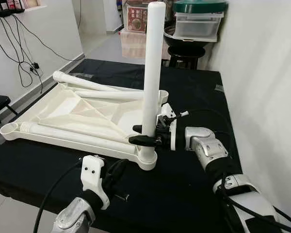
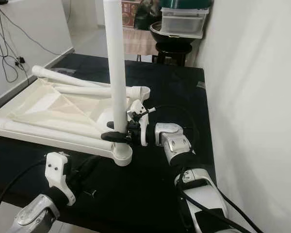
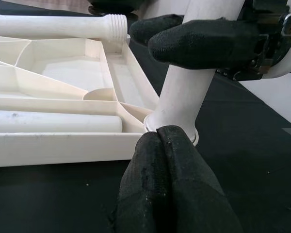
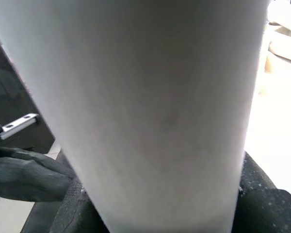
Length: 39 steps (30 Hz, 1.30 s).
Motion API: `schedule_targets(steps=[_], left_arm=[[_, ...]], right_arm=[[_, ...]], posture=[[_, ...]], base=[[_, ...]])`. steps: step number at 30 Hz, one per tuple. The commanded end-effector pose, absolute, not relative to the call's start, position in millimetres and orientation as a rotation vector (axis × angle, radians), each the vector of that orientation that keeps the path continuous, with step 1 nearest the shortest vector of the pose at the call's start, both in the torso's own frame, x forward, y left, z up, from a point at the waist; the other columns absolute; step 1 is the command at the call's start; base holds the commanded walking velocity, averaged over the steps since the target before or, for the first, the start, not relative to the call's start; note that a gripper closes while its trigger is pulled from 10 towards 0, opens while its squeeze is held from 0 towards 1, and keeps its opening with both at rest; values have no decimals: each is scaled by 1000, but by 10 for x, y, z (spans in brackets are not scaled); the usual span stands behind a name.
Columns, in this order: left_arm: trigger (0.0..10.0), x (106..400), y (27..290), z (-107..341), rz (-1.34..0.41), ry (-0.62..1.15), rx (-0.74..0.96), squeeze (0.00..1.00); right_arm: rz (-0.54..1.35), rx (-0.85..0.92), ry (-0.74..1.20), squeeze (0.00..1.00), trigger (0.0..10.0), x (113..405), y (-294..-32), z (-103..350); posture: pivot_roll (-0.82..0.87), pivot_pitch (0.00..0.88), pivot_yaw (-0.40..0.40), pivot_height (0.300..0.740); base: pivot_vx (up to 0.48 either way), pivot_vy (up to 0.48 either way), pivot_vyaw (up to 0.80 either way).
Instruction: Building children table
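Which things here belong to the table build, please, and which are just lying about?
Job:
- upturned white tabletop
- upright leg in its corner socket, held by the right gripper
- loose legs lying on the tabletop
- left gripper, fingers shut

Lying about:
- storage boxes
- wall cables

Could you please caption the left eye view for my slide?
Right gripper clamps the upright white leg standing in the upturned tabletop's corner socket.

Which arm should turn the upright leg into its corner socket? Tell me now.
Right. The right tool is clamped round the upright leg just above the corner socket of the tabletop. The left tool hovers shut above the black cloth, short of the socket, holding nothing.
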<state>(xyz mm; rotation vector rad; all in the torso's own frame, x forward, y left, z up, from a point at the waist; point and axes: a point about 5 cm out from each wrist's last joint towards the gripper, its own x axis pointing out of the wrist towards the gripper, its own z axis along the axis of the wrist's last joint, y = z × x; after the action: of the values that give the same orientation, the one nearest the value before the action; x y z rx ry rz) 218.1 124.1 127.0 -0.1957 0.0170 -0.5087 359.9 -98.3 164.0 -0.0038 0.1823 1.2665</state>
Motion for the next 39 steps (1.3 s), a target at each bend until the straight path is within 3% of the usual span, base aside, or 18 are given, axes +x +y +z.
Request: schedule_targets(steps=[1, 3, 5, 7, 10, 13, 18, 19, 20, 21, 22, 28, 39], left_arm=[[10000, 2176, 1237, 1258, -509, 31, -196, 0], [10000, 2174, 1238, 1261, -508, 30, -196, 0], [10000, 2169, 1247, 1264, -500, 29, -190, 0], [10000, 2162, 1277, 1266, -487, 31, -179, 0], [10000, 2162, 1287, 1267, -485, 33, -181, 0], [10000, 2178, 1323, 1262, -473, 34, -209, 0], [10000, 2200, 1367, 1271, -449, 33, -219, 0], [10000, 2198, 1391, 1279, -423, 23, -209, 0], [10000, 2197, 1418, 1286, -397, 14, -200, 0], [10000, 2197, 1418, 1286, -397, 14, -200, 0], [10000, 2199, 1444, 1292, -372, 8, -191, 0], [10000, 2236, 1535, 1338, -303, -22, -121, 0], [10000, 2218, 1608, 1351, -221, -28, -92, 0]], right_arm=[[1236, 53, 202, 0, 0, 3597, -1031, 1567], [1202, 37, 205, 0, 0, 3581, -1075, 1527], [942, -27, 267, 0, 0, 3505, -1160, 1332], [254, 101, 265, 0, 0, 3423, -1313, 1210], [330, 93, 320, 0, 0, 3224, -1240, 1135], [591, 89, 303, 0, 0, 3099, -1088, 1243], [602, 81, 301, 0, 0, 3185, -1067, 1195], [618, 71, 284, 0, 10000, 3190, -1058, 1211], [641, 64, 259, 498, 10000, 3181, -1049, 1238], [641, 64, 259, 498, 10000, 3181, -1049, 1238], [652, 76, 246, 1000, 10000, 3125, -1015, 1280], [749, 131, 213, 1000, 10000, 2939, -1023, 1412], [975, 110, 240, 1000, 10000, 2632, -1260, 1401]], posture=[[38, 37, -10, 740], [33, 43, -13, 740], [33, 47, -18, 740], [30, 55, -20, 740], [26, 70, -15, 740], [-14, 54, 6, 740], [-1, 52, 3, 740], [-2, 53, 5, 740], [-3, 54, 7, 740], [-3, 54, 7, 740], [-8, 54, 4, 740], [-15, 56, 8, 740], [-29, 65, 14, 740]], base=[[0, 0, 0], [0, 0, 0], [0, 0, 0], [0, 0, 0], [0, 0, 0], [0, 0, 0], [0, 0, 0], [0, 0, 0], [0, 0, 0], [0, 0, 0], [0, 0, 0], [0, 0, 0], [0, 0, 0]])
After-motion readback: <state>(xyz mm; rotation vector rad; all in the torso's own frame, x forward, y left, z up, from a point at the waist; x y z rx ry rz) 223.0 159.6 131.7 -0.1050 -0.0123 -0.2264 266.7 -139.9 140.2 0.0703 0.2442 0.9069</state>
